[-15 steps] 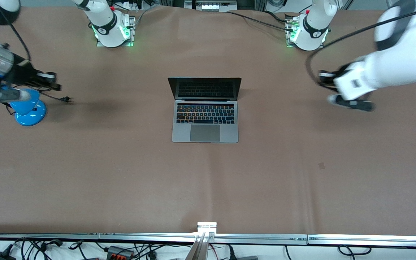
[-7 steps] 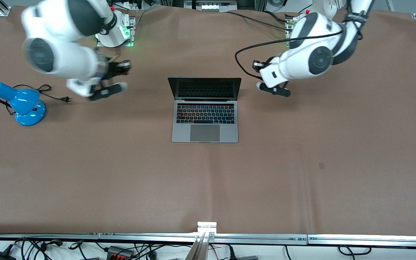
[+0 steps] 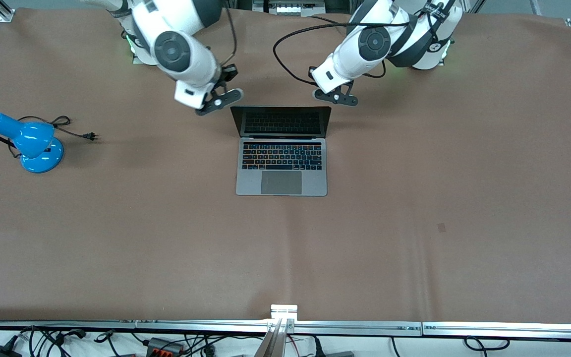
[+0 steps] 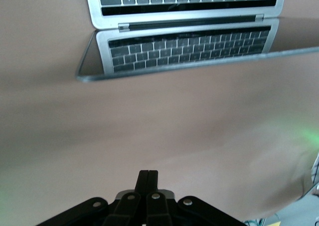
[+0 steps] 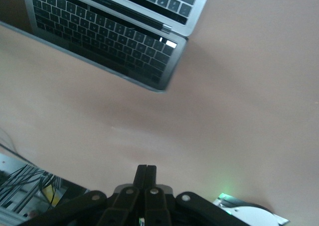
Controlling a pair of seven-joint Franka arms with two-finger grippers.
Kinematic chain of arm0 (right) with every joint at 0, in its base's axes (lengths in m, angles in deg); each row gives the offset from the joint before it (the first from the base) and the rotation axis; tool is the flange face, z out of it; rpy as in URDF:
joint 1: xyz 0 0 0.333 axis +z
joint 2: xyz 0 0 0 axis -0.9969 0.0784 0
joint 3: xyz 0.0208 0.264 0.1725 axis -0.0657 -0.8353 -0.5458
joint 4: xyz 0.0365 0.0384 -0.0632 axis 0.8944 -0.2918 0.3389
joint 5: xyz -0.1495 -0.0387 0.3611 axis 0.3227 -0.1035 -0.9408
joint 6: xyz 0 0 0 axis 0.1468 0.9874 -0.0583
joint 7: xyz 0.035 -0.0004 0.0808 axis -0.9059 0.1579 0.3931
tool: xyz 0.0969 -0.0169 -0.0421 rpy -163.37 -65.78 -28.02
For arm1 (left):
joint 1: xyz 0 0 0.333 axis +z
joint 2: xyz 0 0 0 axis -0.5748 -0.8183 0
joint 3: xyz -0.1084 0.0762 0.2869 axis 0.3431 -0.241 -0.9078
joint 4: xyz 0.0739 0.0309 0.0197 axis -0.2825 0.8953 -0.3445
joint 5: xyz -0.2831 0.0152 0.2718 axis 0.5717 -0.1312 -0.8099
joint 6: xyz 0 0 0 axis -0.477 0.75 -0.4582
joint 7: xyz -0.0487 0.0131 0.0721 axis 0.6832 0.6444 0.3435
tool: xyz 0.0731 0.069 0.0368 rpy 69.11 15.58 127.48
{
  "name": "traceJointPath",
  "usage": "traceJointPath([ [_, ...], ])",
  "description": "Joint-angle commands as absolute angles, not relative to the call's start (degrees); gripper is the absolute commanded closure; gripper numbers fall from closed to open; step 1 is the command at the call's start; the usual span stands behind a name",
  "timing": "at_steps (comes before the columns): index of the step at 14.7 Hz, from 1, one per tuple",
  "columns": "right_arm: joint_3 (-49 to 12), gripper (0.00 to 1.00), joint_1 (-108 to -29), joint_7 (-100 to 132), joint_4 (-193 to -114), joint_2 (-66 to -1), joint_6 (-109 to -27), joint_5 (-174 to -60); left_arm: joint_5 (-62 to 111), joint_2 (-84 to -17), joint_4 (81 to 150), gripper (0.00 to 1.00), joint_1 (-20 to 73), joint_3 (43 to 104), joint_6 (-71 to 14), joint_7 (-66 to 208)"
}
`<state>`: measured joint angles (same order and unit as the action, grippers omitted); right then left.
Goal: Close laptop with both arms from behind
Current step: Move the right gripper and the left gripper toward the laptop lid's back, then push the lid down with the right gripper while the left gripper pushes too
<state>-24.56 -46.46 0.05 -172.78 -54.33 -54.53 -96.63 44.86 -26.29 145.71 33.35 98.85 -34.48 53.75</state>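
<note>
The space-grey laptop (image 3: 281,168) stands open in the middle of the table, its dark screen (image 3: 280,121) upright and facing the front camera. My right gripper (image 3: 216,100) is shut and empty over the bare table, by the lid's top corner toward the right arm's end. My left gripper (image 3: 337,96) is shut and empty over the table, by the lid's top corner at the left arm's end. The left wrist view shows shut fingers (image 4: 148,178) apart from the laptop (image 4: 184,36). The right wrist view shows shut fingers (image 5: 146,173) apart from the laptop (image 5: 114,31).
A blue desk lamp (image 3: 32,144) with a black cord and plug (image 3: 89,135) lies toward the right arm's end of the table. A metal rail (image 3: 285,325) runs along the table's edge nearest the front camera.
Both arms have swung in from the table's ends to the laptop's lid corners. The laptop has not moved and stays open.
</note>
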Motion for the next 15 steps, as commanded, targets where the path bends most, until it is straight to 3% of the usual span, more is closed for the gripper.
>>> traceJointPath([
  [1, -23.7, 1.00, -42.6, -2.9, -178.3, -55.3, -61.5, -97.4, 45.9, -29.6, 145.4, 1.00, 34.6, 98.9, -39.1, 54.3],
  [9, -23.5, 1.00, -43.1, -8.8, -177.9, -50.5, -75.0, -97.4, 43.5, -35.5, 141.1, 1.00, 36.8, 98.1, -44.9, 54.3],
  [15, -23.0, 1.00, -46.6, -9.4, -174.2, -48.3, -78.3, -96.4, 36.7, -42.8, 134.4, 1.00, 37.6, 95.8, -45.3, 53.7],
])
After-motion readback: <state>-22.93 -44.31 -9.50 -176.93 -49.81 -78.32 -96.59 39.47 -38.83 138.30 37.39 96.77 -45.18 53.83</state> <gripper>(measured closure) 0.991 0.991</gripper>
